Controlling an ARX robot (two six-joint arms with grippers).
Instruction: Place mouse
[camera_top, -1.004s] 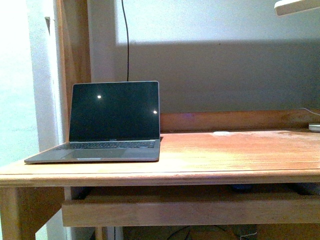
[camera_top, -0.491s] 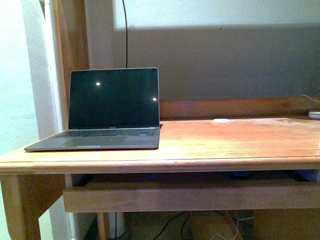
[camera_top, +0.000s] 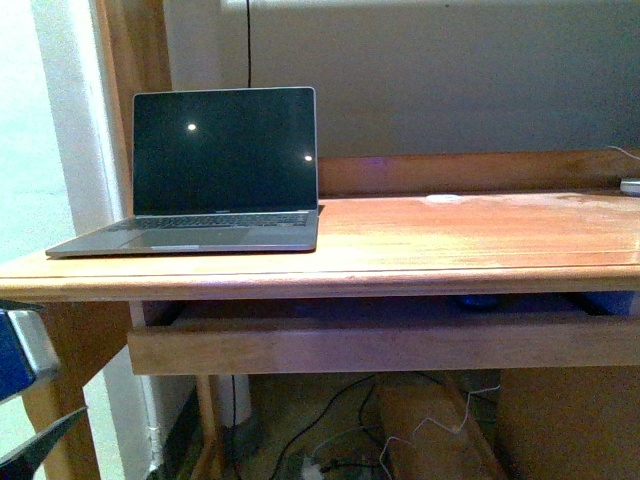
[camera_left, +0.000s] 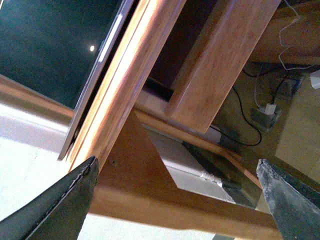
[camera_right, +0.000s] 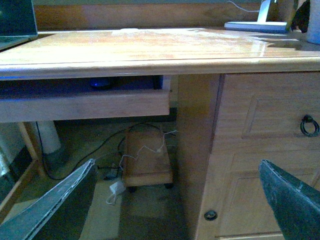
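The mouse (camera_top: 480, 300) shows as a small dark rounded shape with a bluish sheen, lying in the pull-out tray (camera_top: 380, 345) under the desk top. In the right wrist view the mouse (camera_right: 101, 83) lies in shadow just behind the tray's front board. My right gripper (camera_right: 177, 164) is open and empty, low in front of the desk and well apart from the mouse. My left gripper (camera_left: 176, 162) is open and empty too, below the desk's left corner by the leg. A part of the left arm (camera_top: 20, 400) shows at the front view's lower left.
An open laptop (camera_top: 200, 180) with a dark screen stands on the left of the wooden desk top (camera_top: 450, 240). A cabinet door with a ring handle (camera_right: 310, 125) is on the right. Cables and a small wooden trolley (camera_right: 147, 160) lie on the floor underneath. A white lamp base (camera_right: 255, 25) stands at the back right.
The front view has dropped: desk and laptop sit higher in the picture, and the floor cables show. A part of the left arm has come into view at the lower left.
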